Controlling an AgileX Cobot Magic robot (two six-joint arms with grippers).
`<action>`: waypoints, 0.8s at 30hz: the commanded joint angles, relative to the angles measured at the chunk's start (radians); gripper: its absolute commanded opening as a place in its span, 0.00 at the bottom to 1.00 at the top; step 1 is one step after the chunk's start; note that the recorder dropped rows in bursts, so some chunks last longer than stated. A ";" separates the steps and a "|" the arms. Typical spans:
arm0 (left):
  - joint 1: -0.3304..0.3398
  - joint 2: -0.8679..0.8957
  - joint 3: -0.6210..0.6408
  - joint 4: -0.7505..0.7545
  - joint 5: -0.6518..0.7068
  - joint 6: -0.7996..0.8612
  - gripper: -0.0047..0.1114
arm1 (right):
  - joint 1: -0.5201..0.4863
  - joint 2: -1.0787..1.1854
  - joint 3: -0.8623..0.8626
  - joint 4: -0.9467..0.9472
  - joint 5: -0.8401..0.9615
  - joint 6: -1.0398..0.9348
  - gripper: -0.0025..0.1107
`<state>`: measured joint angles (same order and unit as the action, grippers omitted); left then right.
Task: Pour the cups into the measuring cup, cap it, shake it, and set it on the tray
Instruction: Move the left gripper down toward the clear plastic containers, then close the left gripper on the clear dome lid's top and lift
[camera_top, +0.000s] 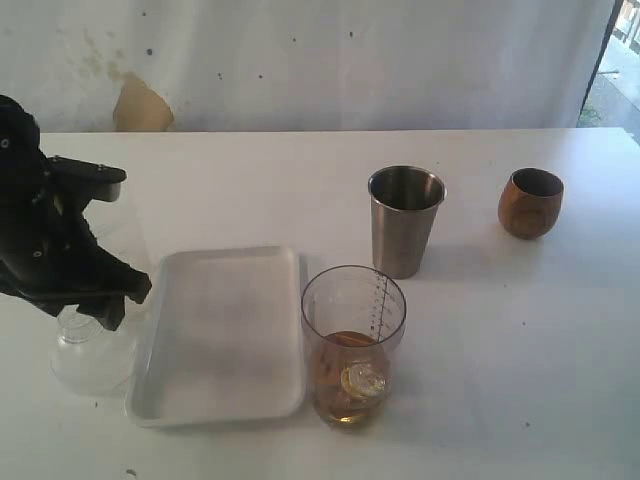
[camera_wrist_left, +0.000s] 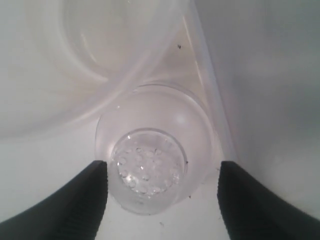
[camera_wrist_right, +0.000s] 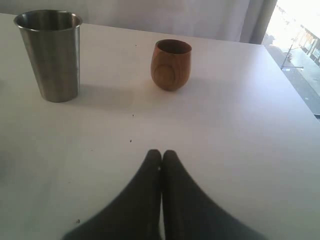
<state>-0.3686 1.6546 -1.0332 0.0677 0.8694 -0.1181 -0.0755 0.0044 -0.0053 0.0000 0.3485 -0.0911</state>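
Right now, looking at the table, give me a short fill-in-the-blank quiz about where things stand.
1. In the exterior view, the measuring cup stands just to the ___ of the tray.
2. The amber liquid sits inside the ___ cup.
3. The right gripper has its jaws ___.

Missing words: right; measuring; shut.
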 joint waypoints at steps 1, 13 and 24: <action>-0.003 -0.001 0.000 0.003 0.009 -0.025 0.57 | -0.006 -0.004 0.005 0.000 0.002 -0.007 0.02; -0.003 -0.001 0.066 0.021 -0.083 -0.073 0.55 | -0.006 -0.004 0.005 0.000 0.002 -0.007 0.02; -0.003 -0.001 0.066 0.012 -0.065 -0.069 0.04 | -0.006 -0.004 0.005 0.000 0.002 -0.007 0.02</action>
<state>-0.3686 1.6555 -0.9712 0.0885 0.7935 -0.2018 -0.0755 0.0044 -0.0053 0.0000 0.3485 -0.0928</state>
